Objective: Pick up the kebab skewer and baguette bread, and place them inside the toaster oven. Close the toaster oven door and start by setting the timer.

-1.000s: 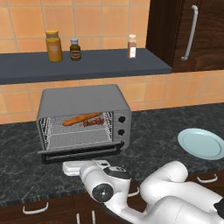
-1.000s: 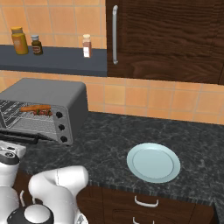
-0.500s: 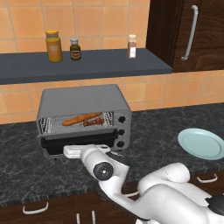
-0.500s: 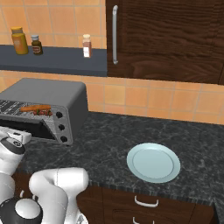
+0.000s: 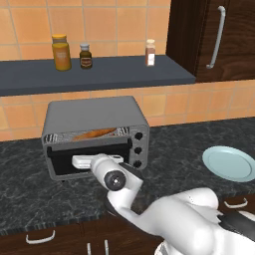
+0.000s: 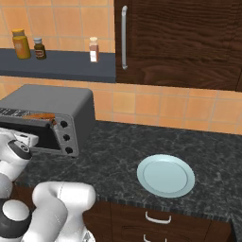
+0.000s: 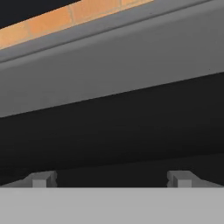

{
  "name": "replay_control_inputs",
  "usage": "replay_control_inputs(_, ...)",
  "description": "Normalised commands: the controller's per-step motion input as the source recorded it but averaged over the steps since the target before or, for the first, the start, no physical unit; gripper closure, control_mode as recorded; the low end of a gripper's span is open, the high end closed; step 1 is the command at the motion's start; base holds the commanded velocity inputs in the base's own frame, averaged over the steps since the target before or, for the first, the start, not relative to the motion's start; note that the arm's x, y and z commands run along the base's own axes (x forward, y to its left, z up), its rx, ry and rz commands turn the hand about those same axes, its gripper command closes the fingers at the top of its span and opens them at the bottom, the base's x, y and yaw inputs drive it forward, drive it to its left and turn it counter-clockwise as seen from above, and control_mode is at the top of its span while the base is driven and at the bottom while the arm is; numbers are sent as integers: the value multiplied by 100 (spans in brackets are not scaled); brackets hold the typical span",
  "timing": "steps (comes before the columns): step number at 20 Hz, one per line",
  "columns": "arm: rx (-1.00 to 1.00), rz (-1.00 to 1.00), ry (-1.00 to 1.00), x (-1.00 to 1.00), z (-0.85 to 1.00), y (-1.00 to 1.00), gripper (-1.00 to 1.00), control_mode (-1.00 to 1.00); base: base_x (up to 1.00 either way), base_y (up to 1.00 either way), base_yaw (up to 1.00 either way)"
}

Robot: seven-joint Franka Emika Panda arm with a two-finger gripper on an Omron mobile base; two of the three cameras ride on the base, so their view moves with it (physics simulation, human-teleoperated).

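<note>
My fingers (image 7: 43,179) are spread and empty, pressed against the toaster oven door (image 5: 92,157) to push it closed over the baguette bread (image 5: 94,133).

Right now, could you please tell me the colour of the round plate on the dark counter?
Pale blue plate, clearest in the right base view.

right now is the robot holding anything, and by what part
Nothing is held. The gripper is open, its fingers spread wide against the dark glass of the toaster oven door, which is nearly shut, pushing rather than gripping.
</note>
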Motion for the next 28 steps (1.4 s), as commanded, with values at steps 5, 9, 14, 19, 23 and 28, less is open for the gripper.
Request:
replay_control_inputs(5,0,0,0,36,1,-5,-100,-100,0,0,0)
replay_control_inputs(9,0,0,0,39,0,-1,-100,-100,0,0,0)
replay_control_inputs(14,0,0,1,20,1,0,-100,-100,0,0,0)
replay_control_inputs(19,0,0,0,-7,8,0,-100,-100,0,0,0)
replay_control_inputs(23,0,0,0,-4,3,-7,-100,-100,0,0,0)
replay_control_inputs(28,-1,0,0,-14,0,-43,-100,-100,0,0,0)
